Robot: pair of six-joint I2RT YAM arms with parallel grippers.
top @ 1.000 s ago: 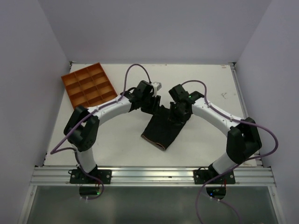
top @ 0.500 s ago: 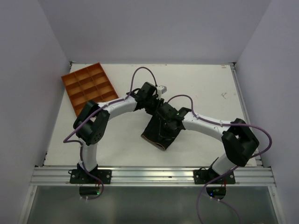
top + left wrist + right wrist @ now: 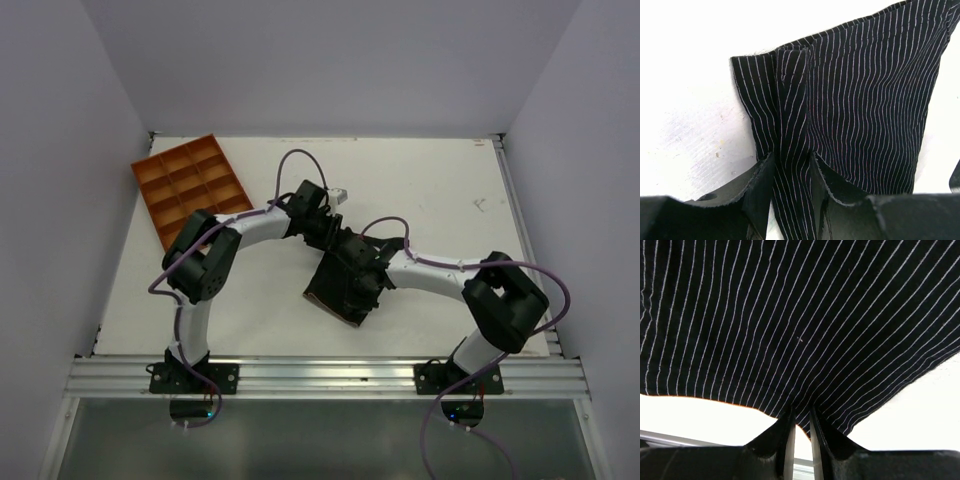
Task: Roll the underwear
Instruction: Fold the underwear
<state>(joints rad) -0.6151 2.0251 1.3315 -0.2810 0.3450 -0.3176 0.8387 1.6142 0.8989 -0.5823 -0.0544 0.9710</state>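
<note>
The underwear [image 3: 333, 292] is soft black cloth with thin pale stripes and a reddish-brown edge, lying bunched mid-table. My left gripper [image 3: 328, 232] is at its far end. In the left wrist view the left gripper [image 3: 791, 172] is shut on a raised fold of the underwear [image 3: 870, 110], with the rest spread on the white table beyond. My right gripper [image 3: 358, 278] lies at the garment's near right corner. In the right wrist view the right gripper [image 3: 801, 421] is shut on the edge of the underwear [image 3: 800, 315], and the cloth lies on the table.
An orange tray [image 3: 190, 185] with several compartments sits at the back left. White walls close the table on three sides. A metal rail [image 3: 330, 375] runs along the near edge, where both arm bases are bolted.
The right gripper has travelled left and nearer, coming down to the near right corner of the garment, which lies much as before. The left gripper has narrowed onto a fold and shifted slightly nearer.
</note>
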